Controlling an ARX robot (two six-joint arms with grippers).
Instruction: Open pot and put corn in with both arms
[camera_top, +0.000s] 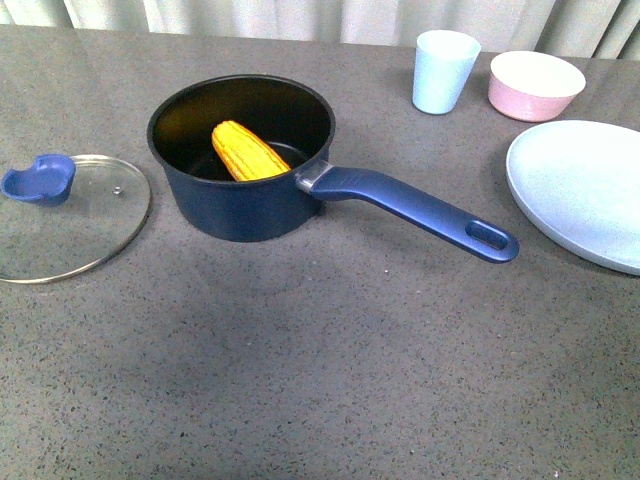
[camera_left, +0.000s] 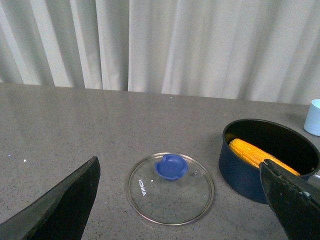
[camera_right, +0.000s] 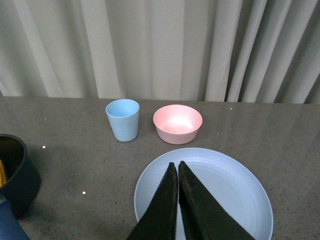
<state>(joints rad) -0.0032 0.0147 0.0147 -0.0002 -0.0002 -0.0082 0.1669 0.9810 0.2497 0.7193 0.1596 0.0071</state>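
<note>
The dark blue pot stands open on the grey table, its long handle pointing right. The yellow corn lies inside it, leaning on the near wall; it also shows in the pot as corn in the left wrist view. The glass lid with its blue knob lies flat to the pot's left. My left gripper is open, its jaws wide apart above the lid. My right gripper is shut and empty over the pale plate. Neither arm shows in the front view.
A pale blue cup and a pink bowl stand at the back right. A large pale blue plate lies at the right edge, close to the handle's tip. Curtains hang behind the table.
</note>
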